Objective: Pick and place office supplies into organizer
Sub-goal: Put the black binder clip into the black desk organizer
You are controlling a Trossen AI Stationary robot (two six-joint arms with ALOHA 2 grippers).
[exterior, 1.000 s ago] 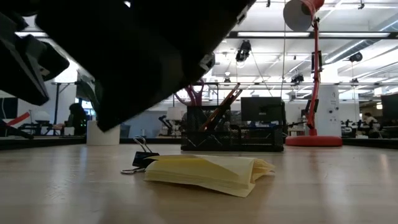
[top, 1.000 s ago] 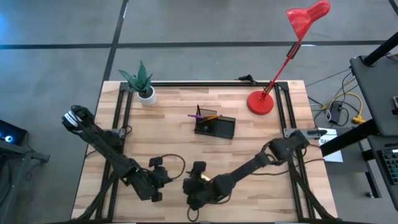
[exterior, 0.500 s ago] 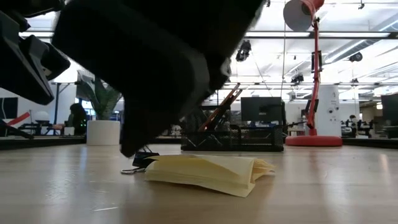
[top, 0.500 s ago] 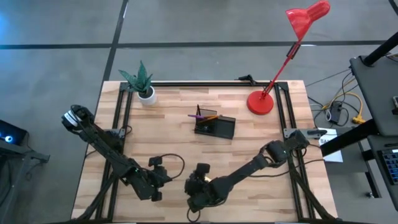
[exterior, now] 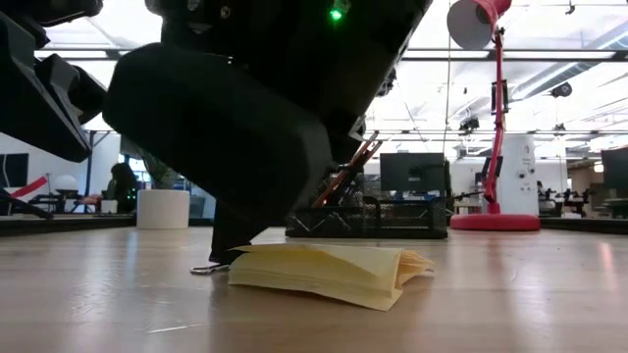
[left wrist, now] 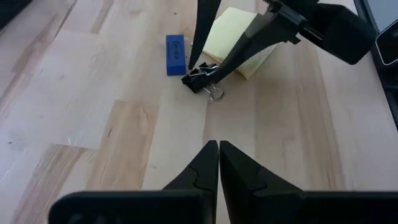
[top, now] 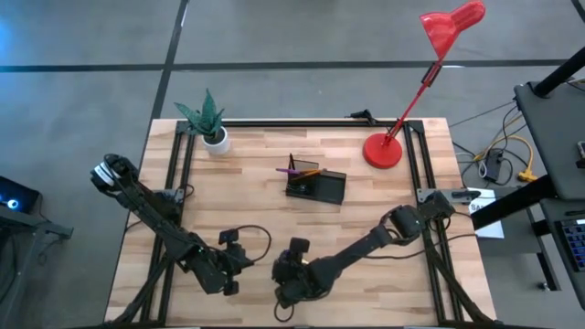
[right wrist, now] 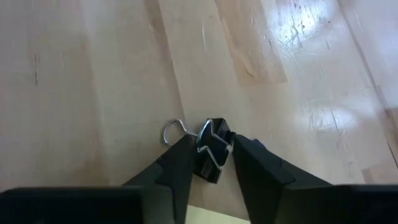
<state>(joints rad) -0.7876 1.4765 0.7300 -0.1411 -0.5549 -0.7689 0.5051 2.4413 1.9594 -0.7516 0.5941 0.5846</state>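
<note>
High view: the organizer point(top: 316, 185) stands near the middle of the table point(top: 247, 206), toward the far edge, its long axis running across the table; its taller compartment at the left end holds purple-handled scissors point(top: 289, 168), an orange pencil point(top: 311, 172) and a thin dark pen, all leaning. The contents of the lower compartments cannot be made out. A potted plant point(top: 209, 122) stands at the far left corner and a red lamp point(top: 384, 150) near the far right corner. The left gripper point(top: 232, 266) and the right gripper point(top: 291, 277) are both low near the front edge. Low view: a yellow sticky-note pad point(exterior: 331, 272) lies flat with its top sheets curled up; a dark fingertip is down at its left end, beside a wire loop on the wood. Left wrist view: the left gripper point(left wrist: 218, 157) has its fingers pressed together on nothing. Ahead, the other arm's fingers straddle a black binder clip point(left wrist: 201, 77), whose wire handle points toward this camera; a blue eraser point(left wrist: 175, 54) lies just beside it, and the pad lies behind. Right wrist view: the right gripper point(right wrist: 210, 152) has narrowed about the binder clip point(right wrist: 211, 151), both fingers touching its sides while it rests on the table, with one wire handle lying flat to the side.
</note>
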